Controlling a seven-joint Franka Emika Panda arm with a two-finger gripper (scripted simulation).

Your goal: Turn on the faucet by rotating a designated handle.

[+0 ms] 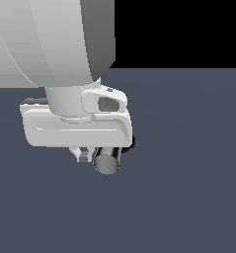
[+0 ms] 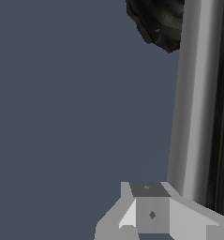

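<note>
The handle [image 1: 107,162] is a shiny silver bar whose flat round end pokes out just under the white hand. A sliver of the faucet's black body [image 1: 133,141] shows behind it. My gripper [image 1: 84,156] hangs right beside the bar, on the exterior view's left, with both closed fingertips [image 1: 82,158] showing. In the wrist view the handle [image 2: 195,103] runs as a long silver column, the black ribbed base [image 2: 158,21] sits at its far end, and the two closed fingertips are beside the bar. Both fingers show, with no gap between the tips.
The large white arm link [image 1: 45,39] fills the upper part of the exterior view's left and the white hand below it hides most of the faucet. A flat dark blue-grey floor [image 1: 188,197] spreads all round, with black background above it.
</note>
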